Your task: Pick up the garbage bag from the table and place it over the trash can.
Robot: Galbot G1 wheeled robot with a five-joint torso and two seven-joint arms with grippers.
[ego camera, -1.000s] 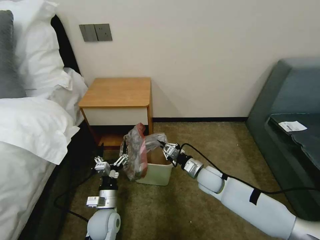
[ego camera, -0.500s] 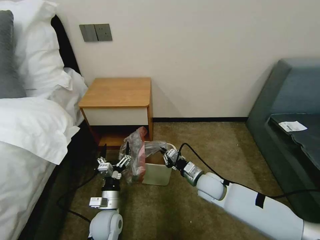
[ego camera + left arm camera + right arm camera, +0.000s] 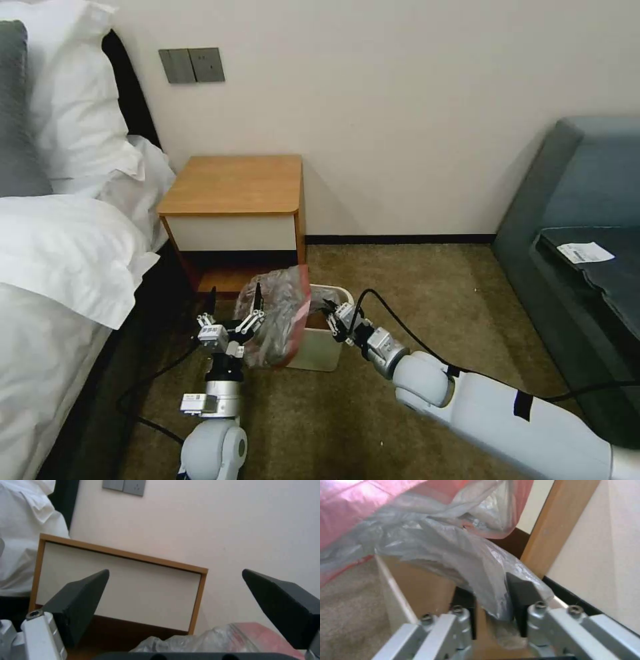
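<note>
Currently: garbage bag (image 3: 279, 323) draped on trash can's (image 3: 321, 350) left rim, long axis roughly vertical, red band running top to bottom.
Right gripper (image 3: 331, 317) at the can's 3 o'clock rim, jaws opening around a fold of bag. Left gripper (image 3: 233, 308) at the bag's 9 o'clock, jaws spread wide, pointing up toward the table (image 3: 235, 184); bag just beside one finger.
</note>
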